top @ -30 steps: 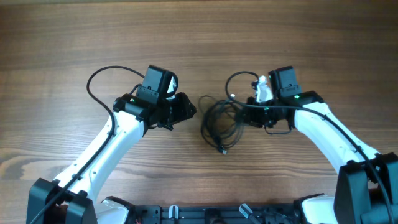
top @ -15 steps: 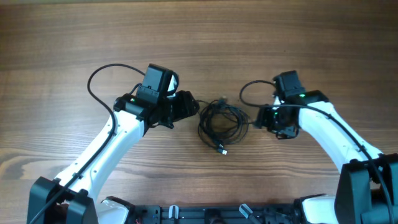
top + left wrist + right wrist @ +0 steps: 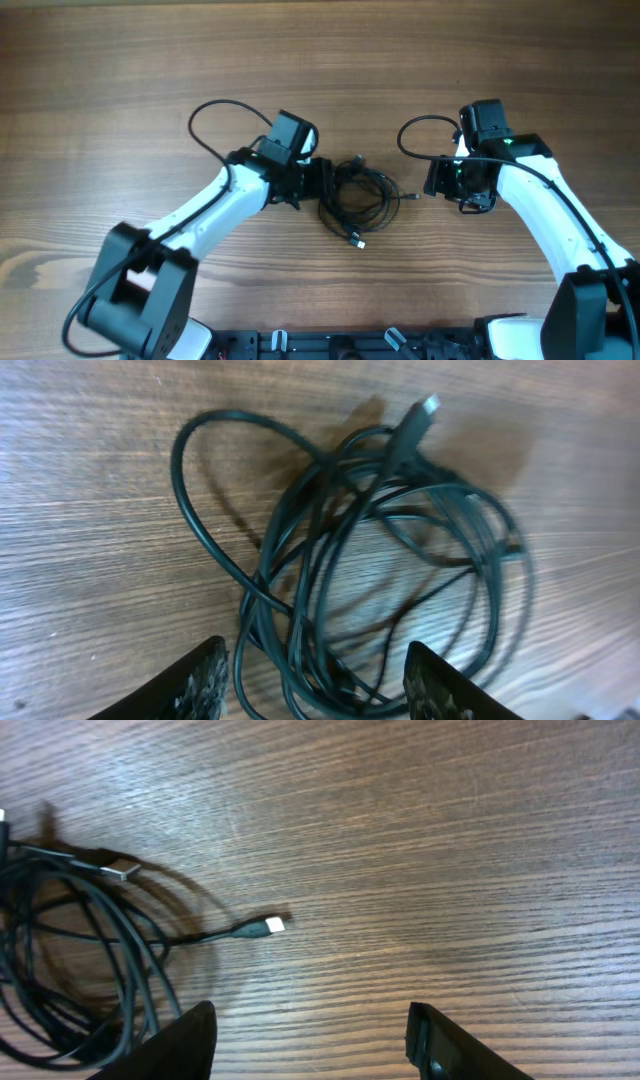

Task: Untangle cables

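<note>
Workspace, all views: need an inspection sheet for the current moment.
Surface: wooden table, bare wood grain, no marks seen.
Job's things: thin black cables in one loose tangled coil mid-table. A silvery plug tip sticks out toward the right arm. A second plug lies at the coil's edge in the left wrist view.
Clutter: nothing seen.
Grippers: left end effector open, fingers either side of the coil's near edge, contact unclear. Right end effector open, only wood between its fingers, apart from the coil.
Cables: thicker arm cable loops arch off each wrist, apart from the coil.
Surroundings: dark rig base along the table's near edge.
</note>
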`<action>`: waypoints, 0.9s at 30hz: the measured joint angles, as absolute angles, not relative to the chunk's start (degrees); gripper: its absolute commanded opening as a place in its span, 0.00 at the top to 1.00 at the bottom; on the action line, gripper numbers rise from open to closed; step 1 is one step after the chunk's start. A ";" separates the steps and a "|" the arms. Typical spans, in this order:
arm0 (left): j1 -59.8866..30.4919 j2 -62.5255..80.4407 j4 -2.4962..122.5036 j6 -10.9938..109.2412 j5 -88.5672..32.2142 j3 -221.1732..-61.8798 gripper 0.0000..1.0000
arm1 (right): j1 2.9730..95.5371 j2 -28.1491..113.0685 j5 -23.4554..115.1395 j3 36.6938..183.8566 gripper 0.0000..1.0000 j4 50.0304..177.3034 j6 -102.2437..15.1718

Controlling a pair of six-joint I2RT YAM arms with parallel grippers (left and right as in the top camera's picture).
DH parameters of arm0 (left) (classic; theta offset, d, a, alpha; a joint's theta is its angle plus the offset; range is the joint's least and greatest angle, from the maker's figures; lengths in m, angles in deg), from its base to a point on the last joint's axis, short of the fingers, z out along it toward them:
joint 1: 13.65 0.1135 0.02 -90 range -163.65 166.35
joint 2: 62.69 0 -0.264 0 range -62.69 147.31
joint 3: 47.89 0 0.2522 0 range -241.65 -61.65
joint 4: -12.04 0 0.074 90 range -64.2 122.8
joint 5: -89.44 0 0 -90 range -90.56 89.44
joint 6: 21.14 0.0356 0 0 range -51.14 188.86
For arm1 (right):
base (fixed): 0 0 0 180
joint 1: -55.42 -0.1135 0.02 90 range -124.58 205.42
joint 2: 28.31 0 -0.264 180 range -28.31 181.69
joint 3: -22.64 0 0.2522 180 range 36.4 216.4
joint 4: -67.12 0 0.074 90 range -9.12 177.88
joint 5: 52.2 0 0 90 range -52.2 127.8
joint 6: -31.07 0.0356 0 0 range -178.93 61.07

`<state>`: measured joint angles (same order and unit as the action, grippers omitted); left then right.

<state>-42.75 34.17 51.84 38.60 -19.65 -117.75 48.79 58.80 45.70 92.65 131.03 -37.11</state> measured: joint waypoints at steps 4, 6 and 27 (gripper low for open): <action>-44.13 36.55 50.88 38.69 -18.93 -117.75 0.49 | 48.79 58.47 45.92 92.71 0.37 131.05 -37.44; -45.00 37.30 50.35 38.82 -18.80 -117.75 0.54 | 48.79 58.45 46.62 92.71 0.38 131.05 -37.63; -47.03 35.37 50.51 39.45 -22.80 -119.28 0.96 | 48.79 58.45 48.98 92.71 0.37 131.05 -38.53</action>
